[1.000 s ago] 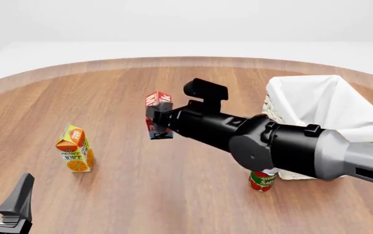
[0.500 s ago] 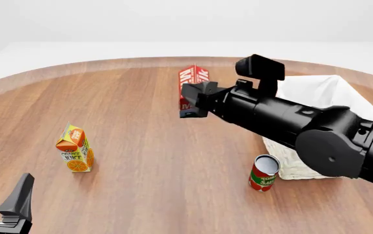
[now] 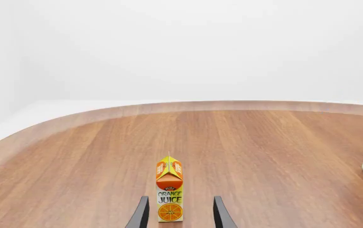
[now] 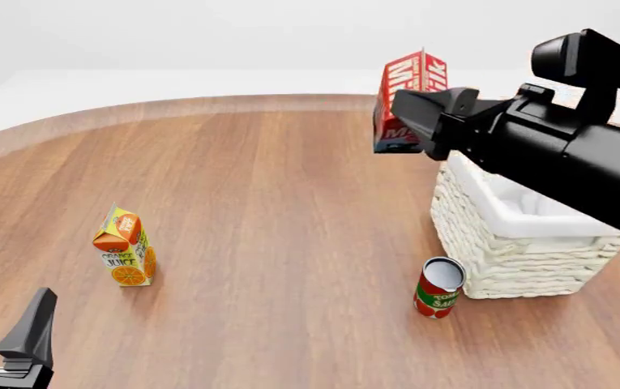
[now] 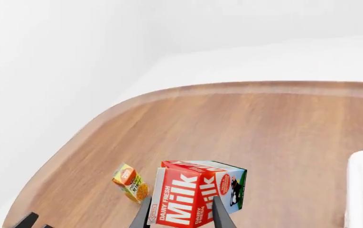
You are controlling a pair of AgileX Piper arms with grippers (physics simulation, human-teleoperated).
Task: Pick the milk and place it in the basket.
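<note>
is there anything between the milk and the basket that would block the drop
Nothing visible blocks it. The right hand holds the milk in the air, beside the basket and above its rim. The red can stands on the table in front of the basket, below that path.

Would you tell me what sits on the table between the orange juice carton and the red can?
Nothing: in the front view only bare wood lies between the orange juice carton and the red can.

Bright, even, diffuse render light; faint soft shadows under objects; sharp throughout, no glare.
</note>
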